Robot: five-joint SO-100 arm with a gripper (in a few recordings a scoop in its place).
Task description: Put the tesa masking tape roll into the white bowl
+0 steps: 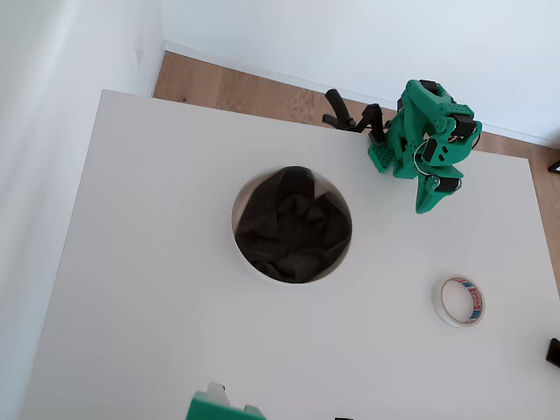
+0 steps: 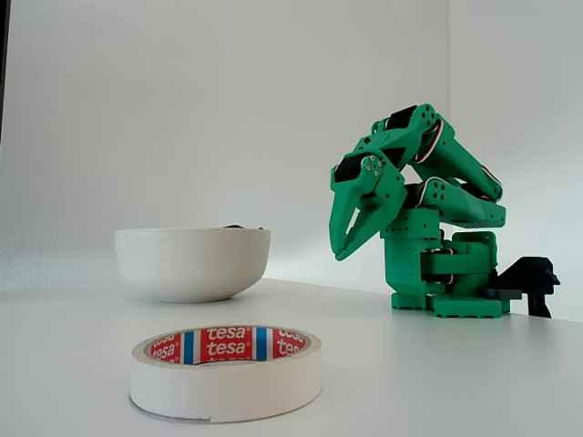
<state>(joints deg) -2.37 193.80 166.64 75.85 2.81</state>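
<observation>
The tesa masking tape roll [image 1: 460, 301] [image 2: 226, 371] lies flat on the white table, a cream ring with a red-and-blue printed core. The white bowl [image 1: 248, 188] [image 2: 192, 264] stands near the table's middle with dark cloth [image 1: 292, 224] inside. My green gripper [image 1: 431, 199] [image 2: 341, 248] hangs folded near the arm's base at the back, pointing down, above the table, well away from tape and bowl. Its fingers are together with nothing between them.
The arm's green base [image 1: 385, 154] [image 2: 444, 282] is clamped at the table's far edge with a black clamp [image 1: 350, 115] [image 2: 528, 282]. A green object [image 1: 219, 408] shows at the near table edge in the overhead view. A small dark object [image 1: 554, 352] sits at the right edge.
</observation>
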